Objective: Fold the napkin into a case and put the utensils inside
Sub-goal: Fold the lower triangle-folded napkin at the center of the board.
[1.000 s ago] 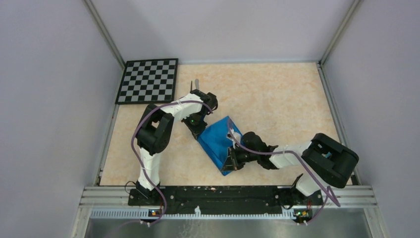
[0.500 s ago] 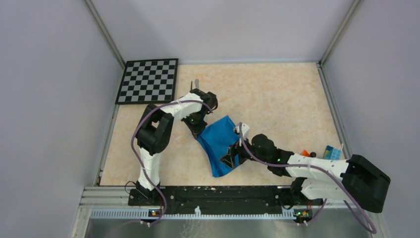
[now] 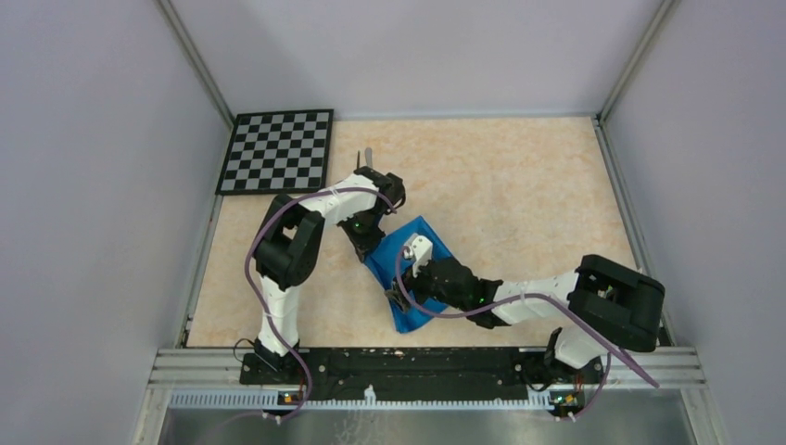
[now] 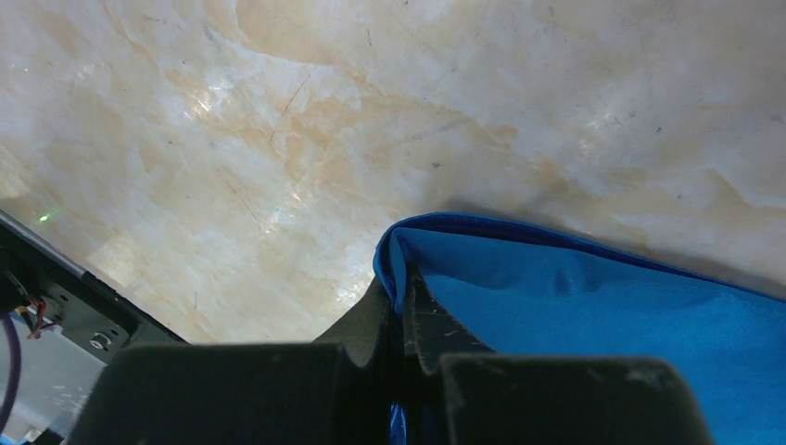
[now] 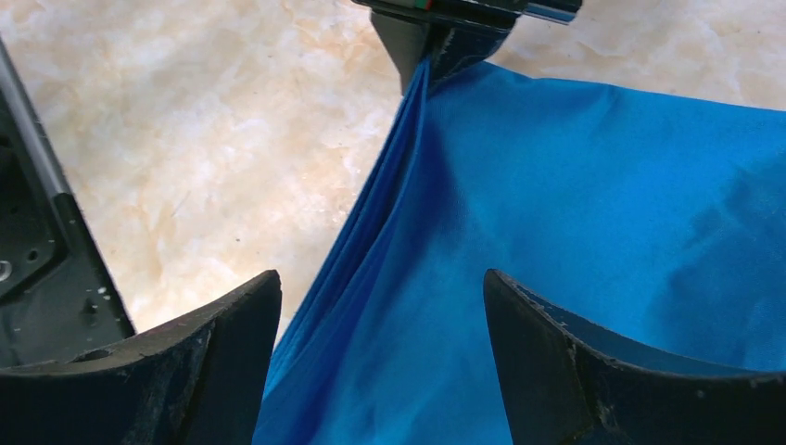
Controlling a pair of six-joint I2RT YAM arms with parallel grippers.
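The bright blue napkin (image 3: 386, 261) lies folded on the marbled table between the two arms. My left gripper (image 3: 371, 247) is shut on its far left corner; in the left wrist view the cloth edge (image 4: 400, 278) runs between the closed jaws. My right gripper (image 3: 399, 298) hovers open over the napkin's near part, its fingers (image 5: 243, 345) spread with the blue cloth (image 5: 556, 185) beneath them and nothing held. The right wrist view also shows the left gripper (image 5: 432, 48) pinching the corner. The utensils (image 3: 366, 158), a dark fork and a grey knife, poke out behind the left arm.
A black-and-white checkerboard (image 3: 278, 151) lies at the far left corner of the table. Grey walls enclose the table on three sides, and the arms' black base rail (image 3: 408, 363) runs along the near edge.
My right gripper has opened and let go of the napkin's near corner, then moved farther back over the cloth. The left gripper has kept its hold and place.
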